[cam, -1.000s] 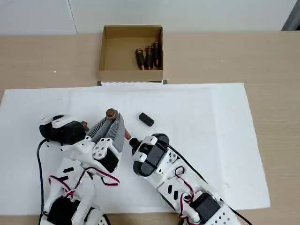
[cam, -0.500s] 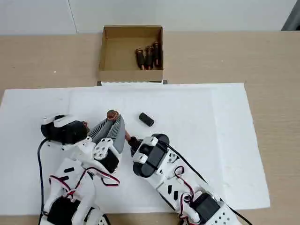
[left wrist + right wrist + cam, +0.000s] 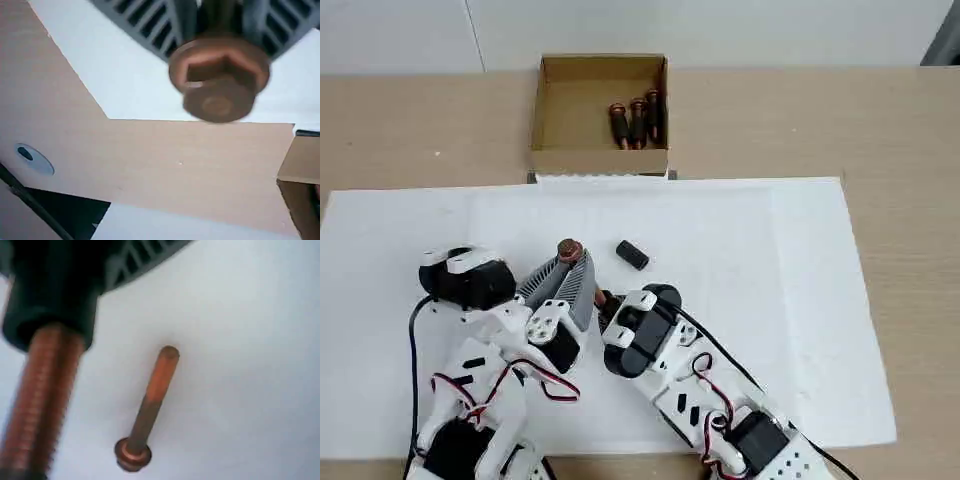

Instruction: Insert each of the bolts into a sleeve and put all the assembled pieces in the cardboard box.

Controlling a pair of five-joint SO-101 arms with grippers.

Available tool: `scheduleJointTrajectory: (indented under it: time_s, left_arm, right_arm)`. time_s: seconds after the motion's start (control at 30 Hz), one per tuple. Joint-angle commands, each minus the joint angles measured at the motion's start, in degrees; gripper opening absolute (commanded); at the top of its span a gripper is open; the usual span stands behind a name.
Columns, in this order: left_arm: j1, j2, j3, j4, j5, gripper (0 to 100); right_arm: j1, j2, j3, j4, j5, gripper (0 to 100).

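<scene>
My left gripper [image 3: 570,262] is shut on a copper bolt, whose hexagonal head [image 3: 567,247] [image 3: 218,80] sticks out past the grey ribbed fingers [image 3: 145,20]. The bolt's threaded shaft [image 3: 37,405] runs into a black sleeve [image 3: 50,295] held in my shut right gripper [image 3: 606,303], just right of the left one. A second black sleeve [image 3: 632,254] lies loose on the white paper, just beyond both grippers. A loose bolt [image 3: 145,410] lies flat on the paper in the right wrist view. The cardboard box [image 3: 552,110] at the back holds three assembled pieces [image 3: 637,121].
A large white paper sheet [image 3: 770,280] covers the wooden table [image 3: 820,120] in front of the box. Both arms crowd the near middle of the sheet. The right and left parts of the sheet are bare.
My left gripper has shifted slightly right and toward the right gripper, carrying the bolt. Less of the shaft shows between the two grippers. The right arm has barely moved.
</scene>
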Motion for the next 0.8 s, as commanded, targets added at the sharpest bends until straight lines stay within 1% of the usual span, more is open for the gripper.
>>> scheduleJointTrajectory:
  time_s: [0.0, 0.2, 0.33, 0.5, 0.57, 0.63, 0.77]
  left_arm:
    - [1.1, -0.1, 0.6, 0.1, 0.3, 1]
    - [0.7, -0.1, 1.1, -1.1, 0.1, 1]
    - [-3.5, -0.1, 1.1, -4.2, -0.4, 1]
    - [-3.7, -0.1, 1.7, -3.6, -1.1, 1]
    - [-3.4, -0.1, 1.6, -3.6, -1.1, 1]
    - [-1.8, -0.1, 1.4, -2.7, -1.1, 1]
    - [2.9, -0.2, 1.3, 3.3, -1.3, 1]
  right_arm:
    - [-0.7, -0.7, -1.9, -1.7, 0.6, 0.2]
    - [-0.7, -0.7, -2.1, -1.6, 0.6, 0.2]
    - [-0.7, -0.7, -1.8, -1.6, 0.6, 0.2]
    - [-0.7, -0.7, -1.7, -1.6, 0.6, 0.2]
    - [-0.7, -0.7, -1.7, -1.6, 0.6, 0.2]
    - [-0.7, -0.7, -1.7, -1.6, 0.6, 0.2]
    - [-0.5, -0.7, -2.0, -1.9, 0.6, 0.2]
